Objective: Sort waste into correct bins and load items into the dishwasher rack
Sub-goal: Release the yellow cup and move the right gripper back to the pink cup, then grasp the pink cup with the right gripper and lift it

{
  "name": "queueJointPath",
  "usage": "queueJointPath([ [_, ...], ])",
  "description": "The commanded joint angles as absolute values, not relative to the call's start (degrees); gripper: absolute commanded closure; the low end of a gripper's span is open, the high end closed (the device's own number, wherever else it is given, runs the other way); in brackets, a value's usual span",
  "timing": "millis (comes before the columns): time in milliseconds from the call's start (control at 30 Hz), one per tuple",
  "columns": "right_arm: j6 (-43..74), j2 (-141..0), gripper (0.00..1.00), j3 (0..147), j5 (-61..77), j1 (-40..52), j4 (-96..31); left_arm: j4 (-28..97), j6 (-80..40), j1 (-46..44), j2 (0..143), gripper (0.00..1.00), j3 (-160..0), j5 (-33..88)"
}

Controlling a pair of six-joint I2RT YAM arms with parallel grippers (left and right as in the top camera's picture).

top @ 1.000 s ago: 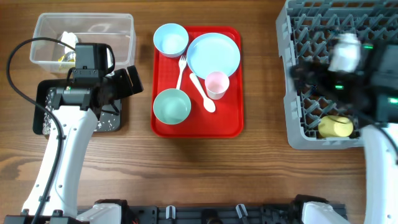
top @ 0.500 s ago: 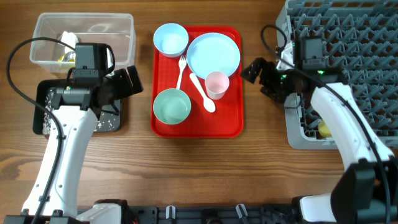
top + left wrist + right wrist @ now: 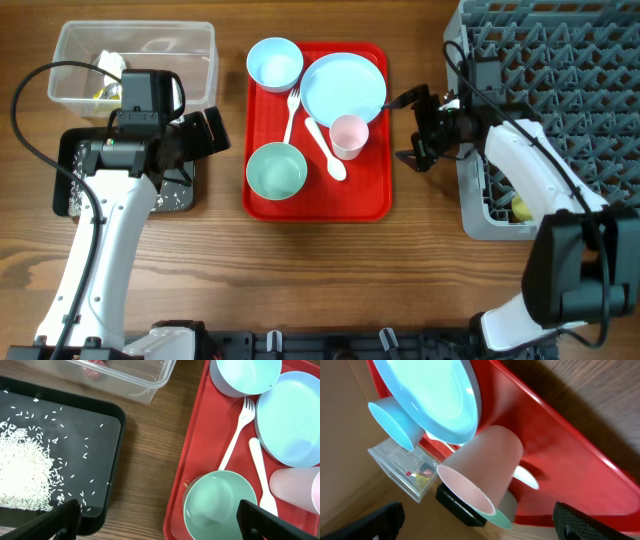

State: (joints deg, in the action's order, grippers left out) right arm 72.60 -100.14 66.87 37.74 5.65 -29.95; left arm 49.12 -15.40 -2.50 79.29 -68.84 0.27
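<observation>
A red tray (image 3: pixel 370 195) holds a blue bowl (image 3: pixel 275 63), a blue plate (image 3: pixel 344 88), a green bowl (image 3: pixel 276 171), a white fork (image 3: pixel 292 110), a white spoon (image 3: pixel 325 148) and a pink cup (image 3: pixel 349 135). My right gripper (image 3: pixel 412 128) is open and empty just right of the tray, facing the pink cup (image 3: pixel 485 470). My left gripper (image 3: pixel 205 135) is open and empty between the black tray (image 3: pixel 70 190) and the red tray. The black tray holds rice (image 3: pixel 25 475). The clear tub (image 3: pixel 135 62) holds tissue and wrappers. A yellow cup (image 3: pixel 520 208) sits in the grey rack (image 3: pixel 570 60).
My right arm reaches from the rack's left side across the gap to the red tray. My left arm covers part of the black tray. Bare wood lies between the trays (image 3: pixel 145 460) and along the table's front.
My right arm has swung left from over the rack to the red tray's right edge, and its jaws now stand open toward the pink cup. The left arm has not moved.
</observation>
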Motion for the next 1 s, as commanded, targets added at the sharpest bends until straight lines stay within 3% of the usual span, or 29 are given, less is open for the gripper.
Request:
queueJointPath([
  [0,76.53,-103.5,0.01,66.81,39.46,8.12,-28.08,49.12,-15.9,-2.24,79.75,0.0,-69.34,0.12],
  [433,80.6,-114.02,0.0,66.83,42.15,11.46,-14.48,50.06,-15.9,-2.24,79.75,0.0,-69.34,0.12],
  [733,85.32,-119.72,0.0,66.83,59.27,14.33,-1.32,50.06,-15.9,-2.24,79.75,0.0,-69.34,0.12],
  [967,88.53,-119.81,0.02,66.83,62.96,15.55,3.97,51.13,-15.88,-2.24,79.75,0.0,-69.34,0.12],
])
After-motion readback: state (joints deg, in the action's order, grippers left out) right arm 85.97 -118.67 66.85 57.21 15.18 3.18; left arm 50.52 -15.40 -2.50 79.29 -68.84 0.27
